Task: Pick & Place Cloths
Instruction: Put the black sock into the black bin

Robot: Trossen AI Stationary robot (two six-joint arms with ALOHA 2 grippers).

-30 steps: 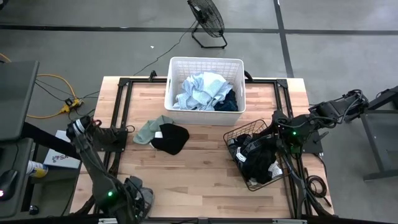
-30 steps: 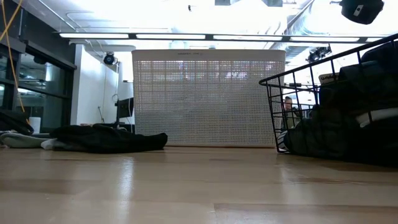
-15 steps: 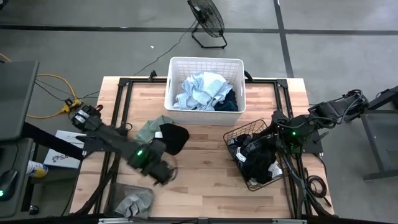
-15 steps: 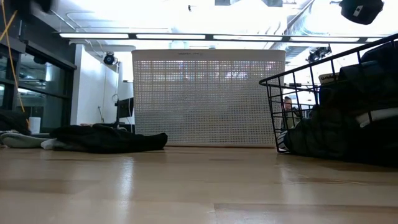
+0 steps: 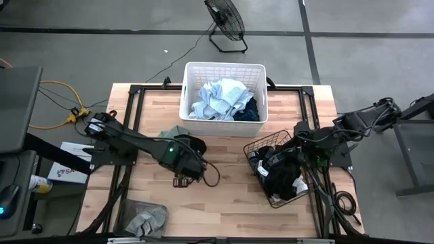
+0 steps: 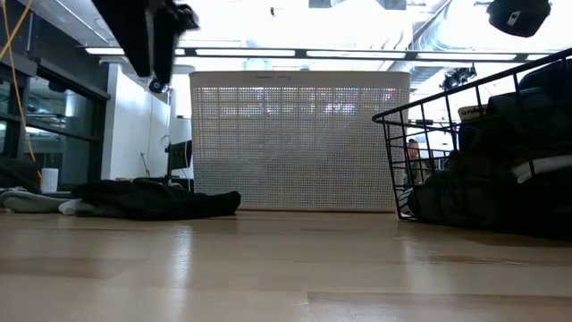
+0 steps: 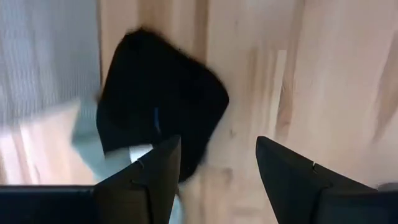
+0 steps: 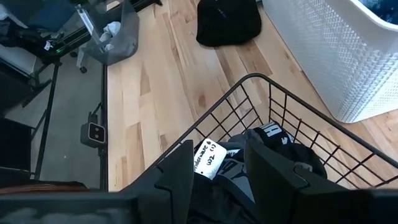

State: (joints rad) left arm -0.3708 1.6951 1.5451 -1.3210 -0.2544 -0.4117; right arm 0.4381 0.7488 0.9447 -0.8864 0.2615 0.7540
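A black cloth (image 5: 192,145) lies flat on the table's middle, overlapping a sage green cloth (image 5: 173,132) at its far left; both show in the left wrist view, black (image 7: 161,102) and green (image 7: 84,140). My left gripper (image 5: 182,179) hovers open just near of the black cloth (image 6: 152,201), fingers pointing down, nothing between them (image 7: 217,168). Light blue and navy cloths (image 5: 220,98) fill the white laundry basket (image 5: 193,125). Dark cloths (image 8: 273,155) lie in the black wire basket (image 5: 254,146). My right gripper (image 8: 217,165) hangs open above them (image 5: 290,153).
A grey bin (image 5: 146,218) with a whitish-grey cloth stands on the table's near left corner. Bare wood lies between the black cloth and the wire basket (image 6: 465,143). The white basket (image 6: 299,143) stands at the far edge. A fan (image 5: 227,24) stands on the floor beyond.
My left gripper has swung from over the grey bin at the near left corner toward the table's middle and far side, rolling its wrist, and now hovers by the black cloth. The bin with its whitish-grey cloth has come into view. The cloths on the table have stayed put.
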